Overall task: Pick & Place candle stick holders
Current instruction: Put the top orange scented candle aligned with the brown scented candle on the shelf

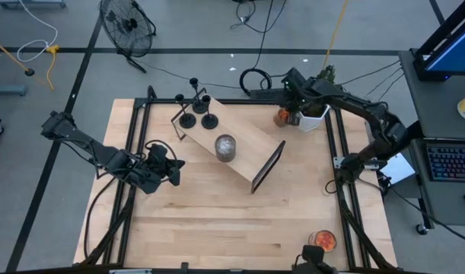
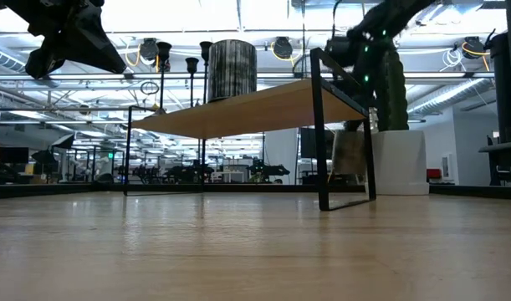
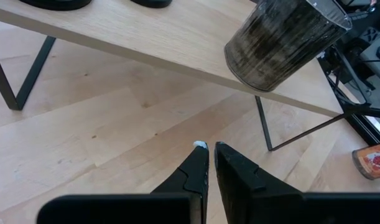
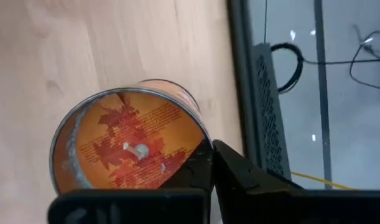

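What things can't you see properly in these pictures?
- Candle stick holders: tiny in the high view; the left wrist view's edge cuts off all but their bases.
- Right gripper: pressed shut against the orange candle jar in the right wrist view; whether it grips the rim can't be told.
- White pot: the shelf's leg and the right arm partly hide it in the low view.

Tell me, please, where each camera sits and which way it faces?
High: overhead, looking down on the table and both arms.
Low: tabletop height, facing the small bench; arms overhead.
Left wrist: behind the shut left hand, facing the dark jar.
Right wrist: behind the shut right hand, beside an orange candle.
High, low and left wrist share the jar.
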